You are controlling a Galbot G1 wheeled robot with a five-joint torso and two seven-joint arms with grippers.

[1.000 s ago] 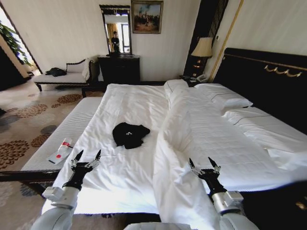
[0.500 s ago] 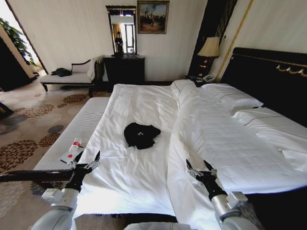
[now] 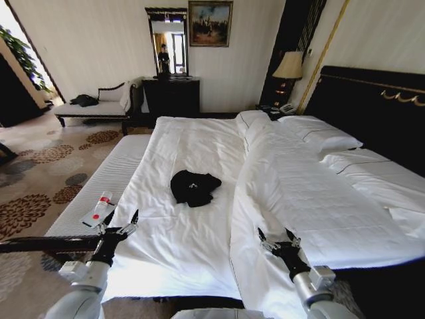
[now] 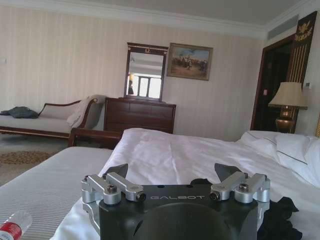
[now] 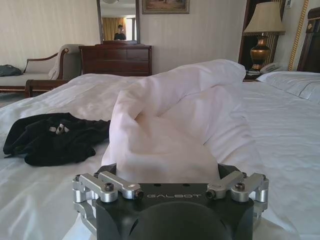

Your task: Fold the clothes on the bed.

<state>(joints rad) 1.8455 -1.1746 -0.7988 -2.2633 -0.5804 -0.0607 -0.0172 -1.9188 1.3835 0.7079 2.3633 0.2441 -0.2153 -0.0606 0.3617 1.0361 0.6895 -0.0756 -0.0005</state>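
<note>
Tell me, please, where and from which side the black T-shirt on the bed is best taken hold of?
The T-shirt lies crumpled in a heap on the flat white duvet, so no hem or sleeve shows clearly. Probably best to pinch a raised fold at its near edge, coming from above. The left gripper, open at the foot of the bed, looks to have the clearer path; a duvet ridge stands before the open right gripper.

Count: 1 black T-shirt (image 3: 194,187), 1 bed (image 3: 186,239), 2 grippers — left (image 3: 121,222), right (image 3: 276,238) — 1 bottle (image 3: 99,206), 1 lamp (image 3: 289,66).

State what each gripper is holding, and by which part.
Nothing is held. The left gripper and right gripper are both open at the bed's near edge, apart from the crumpled black T-shirt.
</note>
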